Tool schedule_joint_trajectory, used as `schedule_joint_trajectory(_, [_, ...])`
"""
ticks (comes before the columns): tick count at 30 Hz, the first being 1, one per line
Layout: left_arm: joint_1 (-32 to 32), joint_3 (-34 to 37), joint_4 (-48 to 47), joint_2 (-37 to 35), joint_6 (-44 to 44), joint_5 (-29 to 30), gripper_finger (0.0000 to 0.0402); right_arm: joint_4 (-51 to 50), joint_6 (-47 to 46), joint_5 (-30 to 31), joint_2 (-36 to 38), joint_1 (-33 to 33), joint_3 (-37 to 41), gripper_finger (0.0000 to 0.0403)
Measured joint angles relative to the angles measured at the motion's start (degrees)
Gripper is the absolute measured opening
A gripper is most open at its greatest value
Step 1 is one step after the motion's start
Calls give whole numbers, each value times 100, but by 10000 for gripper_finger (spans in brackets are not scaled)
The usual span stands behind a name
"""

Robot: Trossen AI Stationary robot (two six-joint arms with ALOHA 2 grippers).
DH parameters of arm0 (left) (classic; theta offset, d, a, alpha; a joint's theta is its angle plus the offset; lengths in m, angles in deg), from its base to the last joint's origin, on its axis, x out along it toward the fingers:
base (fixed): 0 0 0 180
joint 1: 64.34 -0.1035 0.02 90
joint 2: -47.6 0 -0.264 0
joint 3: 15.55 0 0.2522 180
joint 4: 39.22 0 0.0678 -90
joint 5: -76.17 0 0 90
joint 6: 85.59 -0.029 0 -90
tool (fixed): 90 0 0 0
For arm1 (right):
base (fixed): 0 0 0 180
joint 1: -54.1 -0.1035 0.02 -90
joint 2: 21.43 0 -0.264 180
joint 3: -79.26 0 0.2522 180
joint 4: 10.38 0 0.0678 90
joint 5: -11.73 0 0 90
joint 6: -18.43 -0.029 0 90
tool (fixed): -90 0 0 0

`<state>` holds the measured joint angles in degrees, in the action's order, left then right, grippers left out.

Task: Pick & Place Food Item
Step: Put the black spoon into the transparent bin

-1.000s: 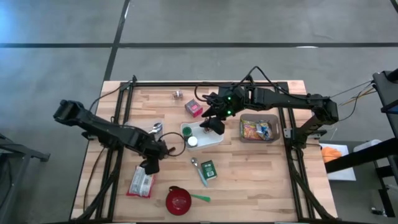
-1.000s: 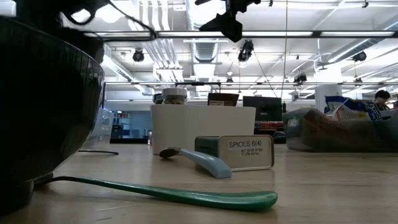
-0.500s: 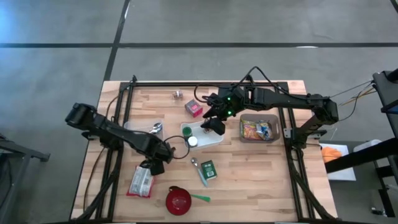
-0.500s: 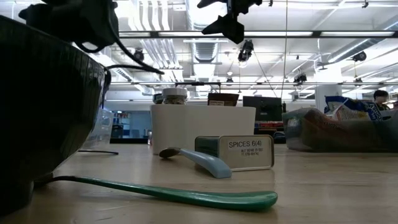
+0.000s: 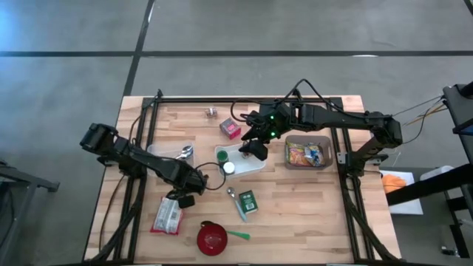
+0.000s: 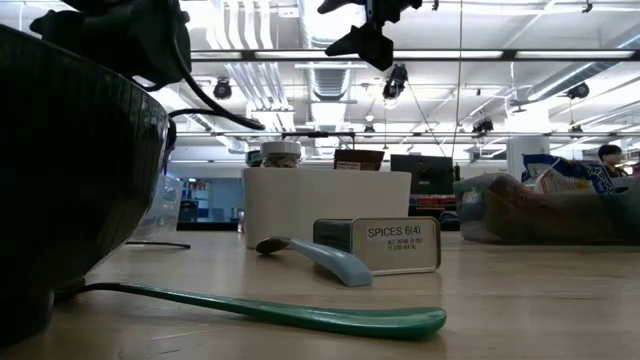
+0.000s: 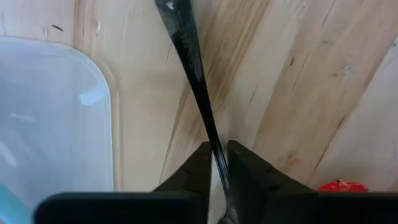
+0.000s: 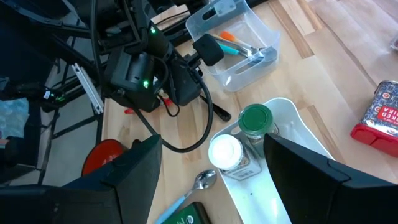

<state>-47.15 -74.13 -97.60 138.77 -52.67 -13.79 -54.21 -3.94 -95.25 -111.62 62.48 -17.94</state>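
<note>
My left gripper (image 5: 185, 198) points down at the table just in front of a clear tub (image 5: 182, 153) and is shut on a thin dark utensil (image 7: 189, 68) that lies on the wood. A red and white snack packet (image 5: 168, 216) lies near the front left, close to this gripper. My right gripper (image 5: 255, 150) hangs open, with nothing between its fingers, above the white tray (image 5: 251, 164) that holds a green-lidded jar (image 8: 255, 118) and a white-lidded jar (image 8: 224, 149). My left gripper pinches the utensil's slim handle (image 7: 208, 130) between its two fingers. The fingers come from above, pointing down, and lie across the handle. The handle runs on past the fingertips along the table; the gripper hides its other end.
A bin of snack packets (image 5: 308, 153) stands at the right, a pink box (image 5: 230, 128) and a small jar (image 5: 211, 112) at the back. A green spice tin (image 5: 247, 201), a pale blue spoon (image 5: 236, 203), a red bowl (image 5: 213, 238) and a green spoon (image 5: 238, 236) lie in front. A cable loops (image 5: 211, 174) beside the left gripper.
My left gripper has come down toward the table and shifted a little toward the table's right edge. In the low view the left arm has sunk into the upper left of the picture.
</note>
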Motion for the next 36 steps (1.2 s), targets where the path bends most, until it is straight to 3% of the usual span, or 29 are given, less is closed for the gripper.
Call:
schedule_joint_trajectory(4, [-2, 0, 2, 0, -14, -25, 9, 0, -11, 0, 0, -10, 0, 277])
schedule_joint_trajectory(9, [-2, 3, 2, -13, 20, -60, 4, -2, -5, -2, 0, -69, 0, 277])
schedule_joint_trajectory(14, [-9, -51, 63, -120, 149, -538, 2, -117, 37, -2, 0, -195, 0, 276])
schedule_joint_trajectory(21, [-9, -205, 238, -756, 404, -553, 1, -192, 96, -4, 4, -342, 0, 277])
schedule_joint_trajectory(30, [-9, -199, 292, -1591, 847, -240, 0, -192, 96, -4, 9, -365, 0, 277])
schedule_joint_trajectory(36, [-9, -199, 540, -2154, 1294, 412, 0, -81, -49, -3, 24, -367, 0, 277])
